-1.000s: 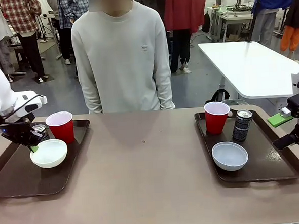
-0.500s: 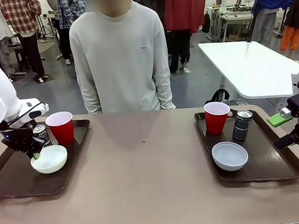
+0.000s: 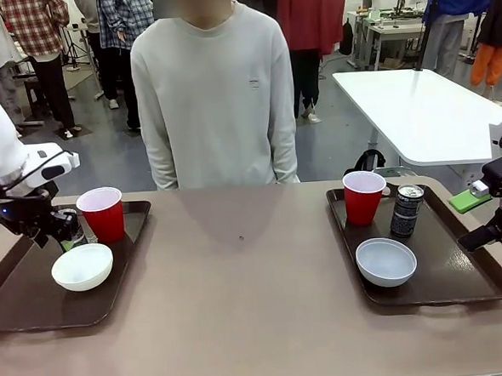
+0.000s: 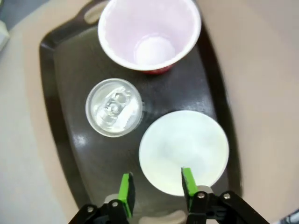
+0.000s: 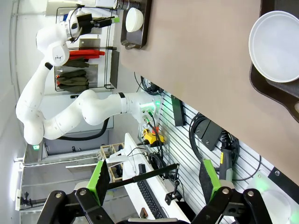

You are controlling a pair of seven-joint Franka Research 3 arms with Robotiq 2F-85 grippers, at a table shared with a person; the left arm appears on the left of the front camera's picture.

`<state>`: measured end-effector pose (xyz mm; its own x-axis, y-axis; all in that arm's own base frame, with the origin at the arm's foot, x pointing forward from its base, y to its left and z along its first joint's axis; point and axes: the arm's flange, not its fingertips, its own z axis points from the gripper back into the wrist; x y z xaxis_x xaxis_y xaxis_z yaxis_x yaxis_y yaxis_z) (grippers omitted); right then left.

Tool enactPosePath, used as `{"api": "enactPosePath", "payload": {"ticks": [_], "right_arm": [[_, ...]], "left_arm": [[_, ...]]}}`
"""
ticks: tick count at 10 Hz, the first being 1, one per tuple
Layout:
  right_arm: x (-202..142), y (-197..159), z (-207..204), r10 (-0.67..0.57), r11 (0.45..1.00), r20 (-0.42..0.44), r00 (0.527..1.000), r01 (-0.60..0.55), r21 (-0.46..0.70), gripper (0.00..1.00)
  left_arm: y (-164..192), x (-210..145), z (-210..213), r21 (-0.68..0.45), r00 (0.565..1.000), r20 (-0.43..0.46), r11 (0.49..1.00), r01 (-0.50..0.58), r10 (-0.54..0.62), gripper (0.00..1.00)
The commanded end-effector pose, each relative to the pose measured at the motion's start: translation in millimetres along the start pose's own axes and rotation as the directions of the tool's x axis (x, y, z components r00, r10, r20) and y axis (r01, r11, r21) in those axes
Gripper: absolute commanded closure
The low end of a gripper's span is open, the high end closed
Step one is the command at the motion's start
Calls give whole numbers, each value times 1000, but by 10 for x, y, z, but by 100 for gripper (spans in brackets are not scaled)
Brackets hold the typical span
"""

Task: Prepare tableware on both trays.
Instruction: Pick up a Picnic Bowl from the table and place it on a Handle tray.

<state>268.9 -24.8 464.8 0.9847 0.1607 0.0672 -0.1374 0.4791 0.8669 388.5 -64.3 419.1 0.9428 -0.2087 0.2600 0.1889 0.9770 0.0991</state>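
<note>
From the front, the step in hand looks like the close of the left tray's (image 3: 20, 309) setting: its white bowl (image 3: 82, 266) sits on that tray, near the red cup (image 3: 102, 214), with my left jaws (image 3: 56, 238) released just above the bowl's far rim. The right tray (image 3: 462, 290) holds cup (image 3: 364, 196), can (image 3: 406, 210) and bowl (image 3: 386, 261). My next move, I judge, is lifting clear.

Down my left wrist, the bowl (image 4: 183, 151) lies beneath one green pad (image 4: 187, 180), unclamped; the can (image 4: 113, 107) stands beside it.

My right jaws (image 5: 152, 183) hang spread, grasping nothing, the right bowl (image 5: 276, 45) well off.
</note>
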Motion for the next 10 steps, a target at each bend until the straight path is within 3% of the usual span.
{"api": "enactPosePath", "payload": {"ticks": [1,2,3,4,5,7,8,9,10], "right_arm": [[-2,-5,-27,19,999,8,1000,-19,32,0],[-2,-5,-27,19,999,8,1000,-19,32,0],[-2,-5,-27,19,999,8,1000,-19,32,0],[-2,-5,-27,19,999,8,1000,-19,32,0],[-2,-5,-27,19,999,8,1000,-19,32,0],[-2,-5,-27,19,999,8,1000,-19,32,0],[-2,-5,-27,19,999,8,1000,-19,32,0],[-2,-5,-27,19,999,8,1000,-19,32,0],[-2,-5,-27,19,999,8,1000,-19,32,0]], "left_arm": [[-83,-580,213,-104,998,17,993,62,-60,0],[-104,-605,315,-174,998,21,983,62,-59,17],[-112,-612,420,-310,995,17,945,102,-102,0],[-100,-639,518,-463,991,31,876,132,-133,0],[-47,-662,591,-624,985,36,766,155,-170,0],[153,-735,731,-792,981,-16,602,104,-191,0],[406,-737,776,-903,991,58,416,103,-119,0],[506,-701,751,-965,997,73,254,66,20,0],[574,-681,750,-979,997,51,199,38,62,0]]}}
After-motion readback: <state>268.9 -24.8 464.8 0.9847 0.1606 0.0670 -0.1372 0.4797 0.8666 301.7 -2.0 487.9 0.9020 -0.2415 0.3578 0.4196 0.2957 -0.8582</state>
